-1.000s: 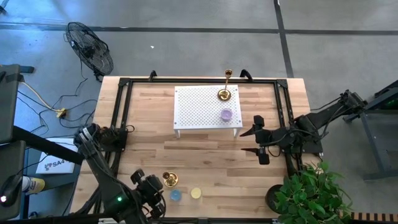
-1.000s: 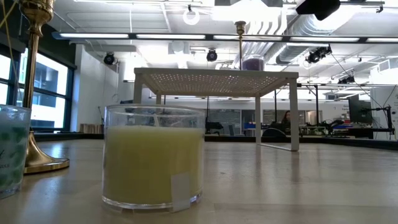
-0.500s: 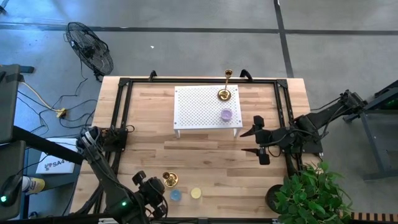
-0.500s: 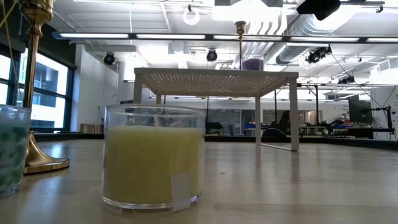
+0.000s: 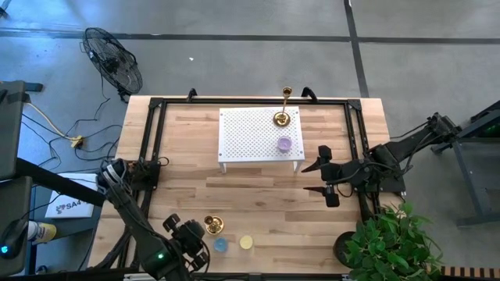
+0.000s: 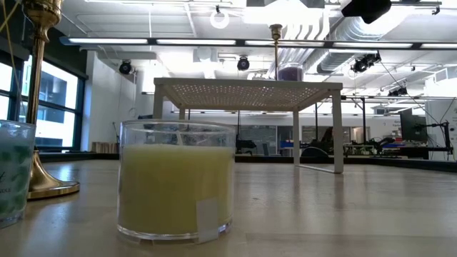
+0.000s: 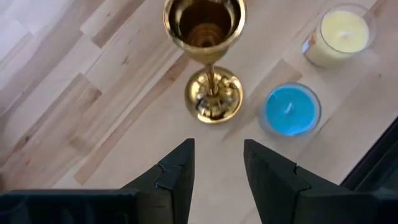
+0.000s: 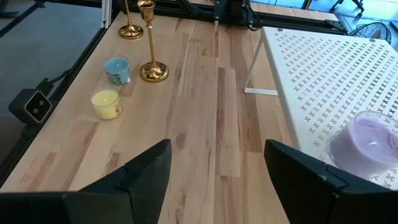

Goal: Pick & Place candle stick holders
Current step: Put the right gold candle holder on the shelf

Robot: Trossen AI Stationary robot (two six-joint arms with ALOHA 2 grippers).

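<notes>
Left gripper: near edge of the table, toward its left corner; jaws part open with nothing between them, aimed at the holder just ahead.
Near holder: upright by the near edge, gold, with a wide cup on top, a slim stem and a round flared base; apart from the fingers.
Candles: a blue candle just beside the holder's base, a yellow candle next to it along the near edge — both close enough to get knocked.
Handling: looks like stiff, polished metal, so probably slippery and top-heavy; likely to tip if pushed at the cup.
Grip: the stem between cup and base seems the best place — narrow enough for the jaws, and low enough to keep it steady.
Right gripper: mid table near the right edge, jaws wide apart and empty, waiting.
Rack: white perforated stand toward the far edge, carrying a purple candle.
Far holder: upright on the rack's far right corner.
</notes>
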